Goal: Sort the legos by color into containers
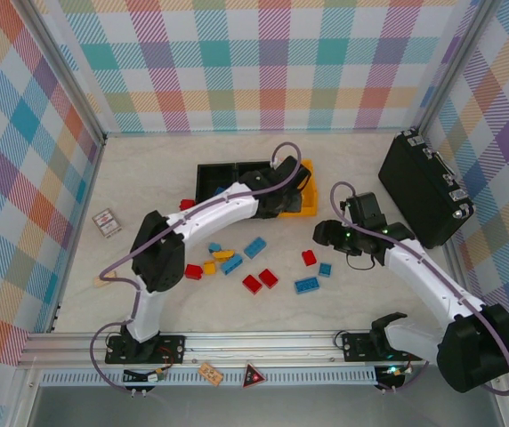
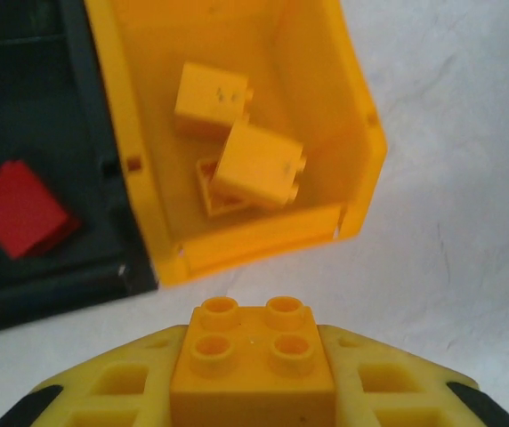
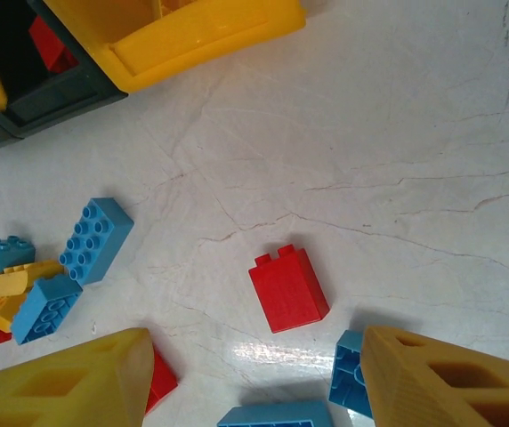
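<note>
Three small open-top plastic bins (image 1: pixel 214 173) stand joined in a row at the middle of the pale marbled table (image 1: pixel 148 169): two black ones and a yellow-orange bin (image 1: pixel 304 207) at the right end. The left claw (image 2: pixel 253 378) is pinching a yellow four-stud plastic brick (image 2: pixel 253 342), studs towards the wrist camera, just short of the yellow-orange bin's near wall. From above, the left arm lies across the bins and hides much of them. Inside that bin three more yellow bricks (image 2: pixel 256 165) lie piled against each other. The black bin (image 2: pixel 103 267) joined to it holds one red brick (image 2: pixel 16 209).

The right claw (image 3: pixel 254 347) hangs over the table to the right of the bins, fingers spread with nothing pinched between them. Just ahead of it a red plastic brick (image 3: pixel 288 289) lies alone on bare table. A blue brick (image 3: pixel 348 374) sits right beside one finger, and a red one (image 3: pixel 158 382) peeks out beside the other.

Loose red, blue and yellow bricks (image 1: pixel 231 264) are scattered between the two arms, some touching in a small heap. One more red brick (image 1: pixel 186 205) lies near the left end of the bins. A large black hard case (image 1: pixel 424 187) stands at the right, well apart from the bricks, and a small card (image 1: pixel 106 222) lies near the left wall.
</note>
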You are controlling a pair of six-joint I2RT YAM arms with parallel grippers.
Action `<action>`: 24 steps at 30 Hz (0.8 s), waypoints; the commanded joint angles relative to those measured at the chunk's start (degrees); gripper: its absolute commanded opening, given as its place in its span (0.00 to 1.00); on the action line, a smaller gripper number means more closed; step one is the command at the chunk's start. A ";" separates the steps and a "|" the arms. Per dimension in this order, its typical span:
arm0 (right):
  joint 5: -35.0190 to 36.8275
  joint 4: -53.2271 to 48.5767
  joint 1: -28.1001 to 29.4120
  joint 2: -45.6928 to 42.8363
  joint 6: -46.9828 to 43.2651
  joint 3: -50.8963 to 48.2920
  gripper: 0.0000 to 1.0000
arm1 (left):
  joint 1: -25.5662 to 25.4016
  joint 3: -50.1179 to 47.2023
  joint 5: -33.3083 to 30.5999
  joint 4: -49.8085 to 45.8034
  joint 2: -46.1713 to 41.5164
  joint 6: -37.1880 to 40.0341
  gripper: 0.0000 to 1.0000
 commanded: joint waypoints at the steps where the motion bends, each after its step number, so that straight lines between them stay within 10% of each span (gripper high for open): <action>1: -1.61 1.39 -0.84 0.14 -0.60 0.20 0.63 | 1.42 6.77 1.06 0.36 4.73 3.12 0.15; 24: -2.18 1.17 -2.56 -1.62 -0.05 -1.22 0.63 | 6.10 37.44 4.94 -1.10 28.53 3.94 0.25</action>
